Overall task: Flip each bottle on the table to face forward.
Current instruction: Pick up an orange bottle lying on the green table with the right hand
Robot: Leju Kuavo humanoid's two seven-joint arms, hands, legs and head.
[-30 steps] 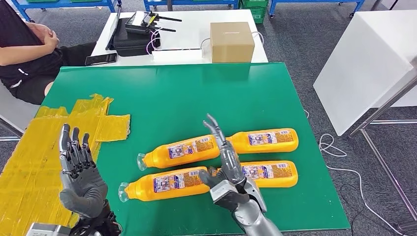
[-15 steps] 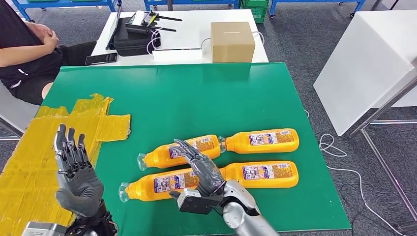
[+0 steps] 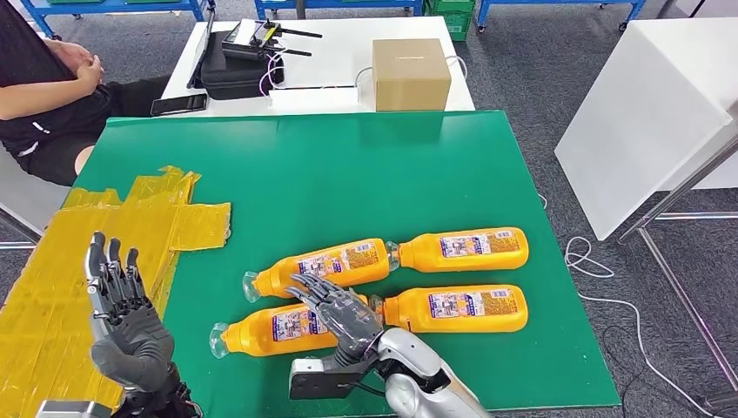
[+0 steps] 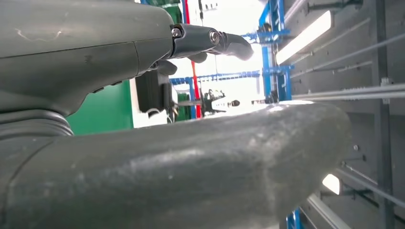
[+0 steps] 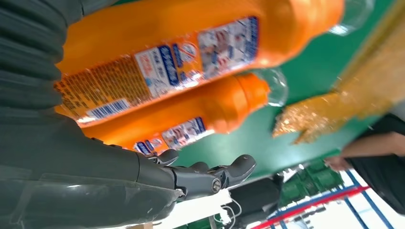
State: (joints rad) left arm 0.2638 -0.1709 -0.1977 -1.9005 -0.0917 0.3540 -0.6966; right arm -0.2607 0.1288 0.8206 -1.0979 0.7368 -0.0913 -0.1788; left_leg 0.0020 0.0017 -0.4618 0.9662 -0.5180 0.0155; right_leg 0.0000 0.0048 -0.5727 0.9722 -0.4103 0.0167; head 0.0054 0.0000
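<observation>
You had the right hand [image 3: 341,315] spread over the near-left bottle [image 3: 277,326], four orange bottles lay on the green desk [image 3: 348,165], and the left hand [image 3: 122,318] was raised, fingers apart.

Four orange bottles [image 3: 396,282] lying flat, labels up.

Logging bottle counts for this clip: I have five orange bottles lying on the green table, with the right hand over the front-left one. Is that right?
Not quite: the head view shows four orange bottles, not five, lying in two rows on the green table. The rest holds: the right hand is over the front-left bottle.
</observation>
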